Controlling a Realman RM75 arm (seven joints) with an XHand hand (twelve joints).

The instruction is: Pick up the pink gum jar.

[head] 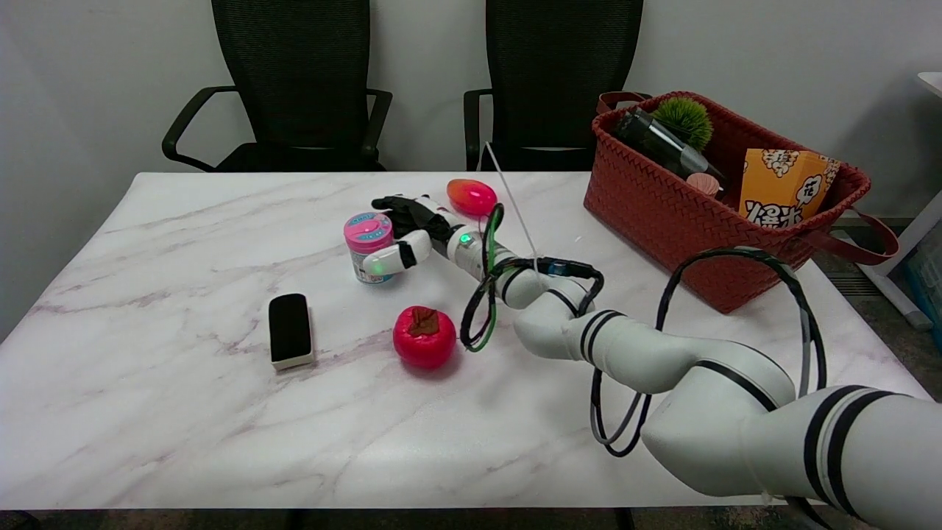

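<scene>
The pink gum jar, with a pink lid and a pale body, stands upright on the marble table left of centre. My right hand reaches in from the right and is still open around it. The white thumb is at the jar's near right side, and the dark fingers reach behind the lid. The jar's base still appears to rest on the table. Its right side is hidden by the hand.
A red apple-shaped toy lies just in front of my forearm. A black eraser block sits to the left and a pink-orange egg shape behind the hand. A red woven basket with snacks stands at the back right.
</scene>
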